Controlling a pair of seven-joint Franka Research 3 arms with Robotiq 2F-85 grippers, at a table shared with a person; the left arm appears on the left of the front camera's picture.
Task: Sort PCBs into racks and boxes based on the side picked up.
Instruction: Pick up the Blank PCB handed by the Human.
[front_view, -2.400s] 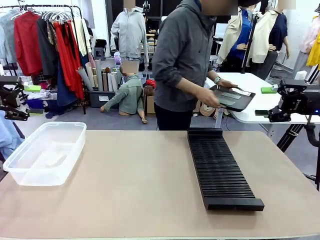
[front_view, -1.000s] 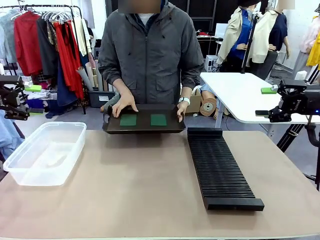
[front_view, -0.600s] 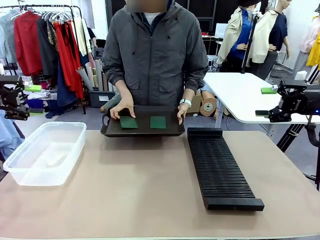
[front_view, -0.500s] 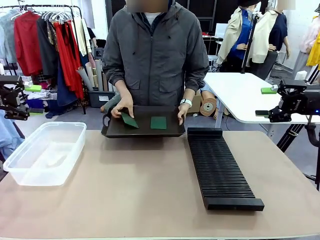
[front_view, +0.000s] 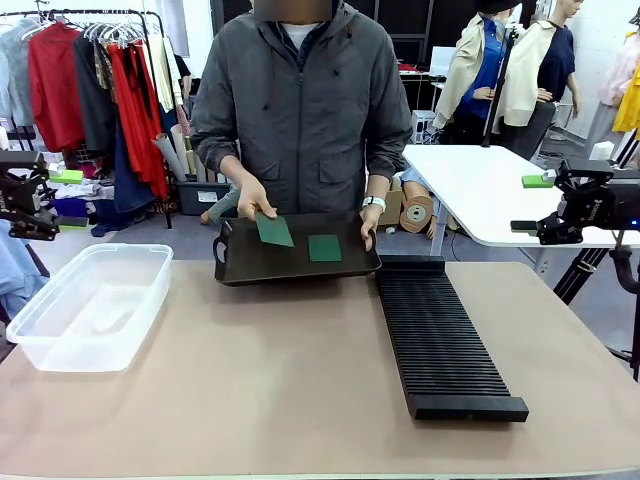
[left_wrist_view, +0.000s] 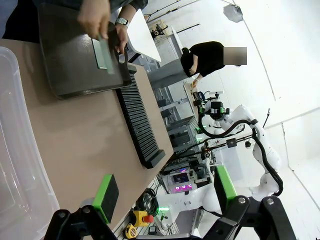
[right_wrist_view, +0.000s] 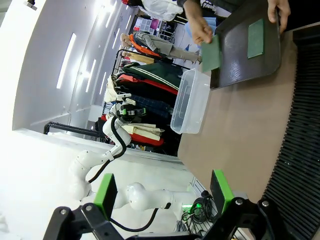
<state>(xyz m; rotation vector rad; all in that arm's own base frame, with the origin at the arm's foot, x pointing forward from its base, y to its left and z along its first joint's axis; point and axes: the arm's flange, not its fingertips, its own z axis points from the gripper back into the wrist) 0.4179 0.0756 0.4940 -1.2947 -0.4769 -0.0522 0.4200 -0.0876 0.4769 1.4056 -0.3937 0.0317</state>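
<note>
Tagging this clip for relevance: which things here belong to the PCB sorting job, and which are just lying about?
Job: hand-held PCB, second PCB, black tray, slotted rack, clear tub.
Lying about: clothes rail, white side table.

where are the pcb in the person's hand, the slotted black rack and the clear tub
held PCB (front_view: 273, 230): front view, middle of its dark green face.
black rack (front_view: 440, 335): front view, middle of its ribbed top.
clear tub (front_view: 75, 357): front view, its near wall.
</note>
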